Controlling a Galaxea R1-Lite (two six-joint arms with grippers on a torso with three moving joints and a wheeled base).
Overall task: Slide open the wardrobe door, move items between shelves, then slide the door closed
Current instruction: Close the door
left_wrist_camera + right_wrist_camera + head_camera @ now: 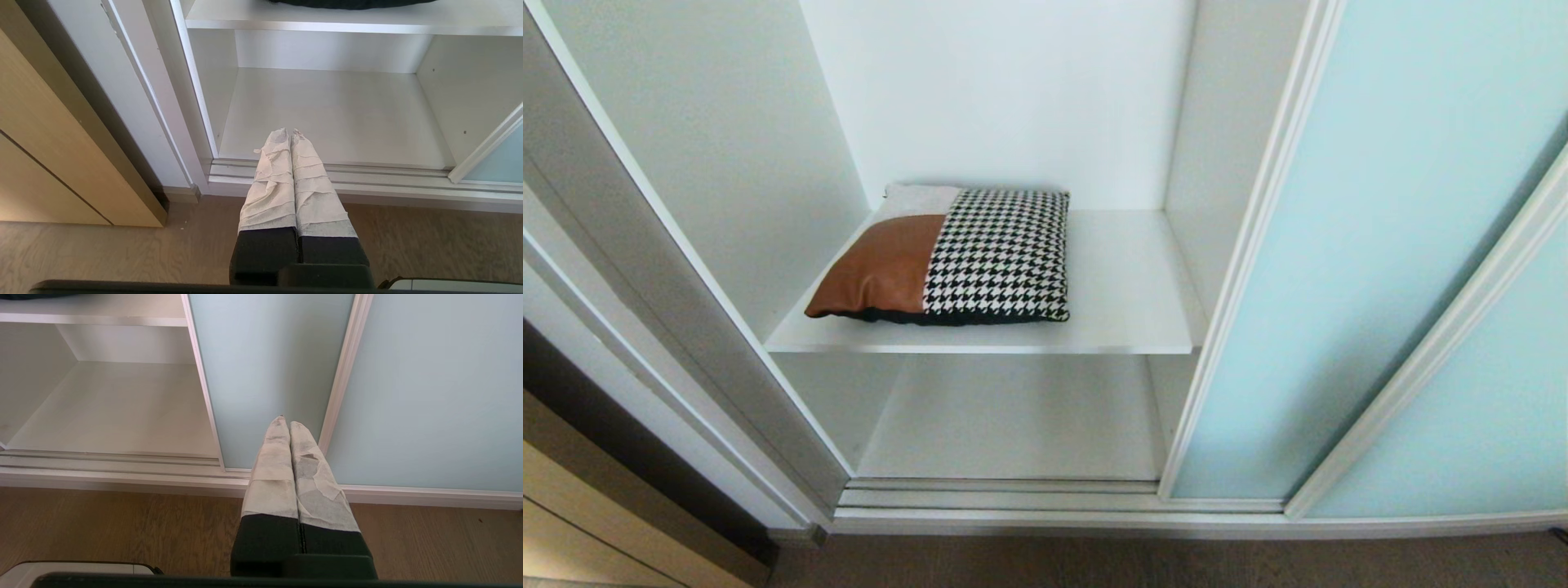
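The left hand (289, 131) hangs low over the wood floor (102, 245), in front of the open part of the wardrobe. Its two wrapped fingers (271, 179) are pressed tight together and hold nothing. The right hand (286, 421) hangs low over the floor too, in front of the blue glass. Its fingers are also squeezed together with nothing between them. Neither hand shows in the head view.

Just past the floor runs the white track (996, 494) at the foot of the wardrobe. To the left of the wardrobe stands a tan wooden panel (49, 155).

The sliding wardrobe door (1339, 269) is pushed to the right, so the left part of the wardrobe is open. It is pale blue frosted glass with a thin white frame. Another blue glass panel (1486, 408) sits beside it, farther right.

Inside, the bottom shelf (1013, 425) is low and close to the track. Nothing lies on it.

Above it and farther back is the upper shelf (1127, 286), a flat white board. The cushion (956, 257) lies flat on this shelf, toward its left side, with bare board to its right. The cushion has a brown leather patch, a black-and-white check part and a small pale grey patch at the back corner. Its underside is black.

Behind it all is the white back wall (1013, 98) of the wardrobe.
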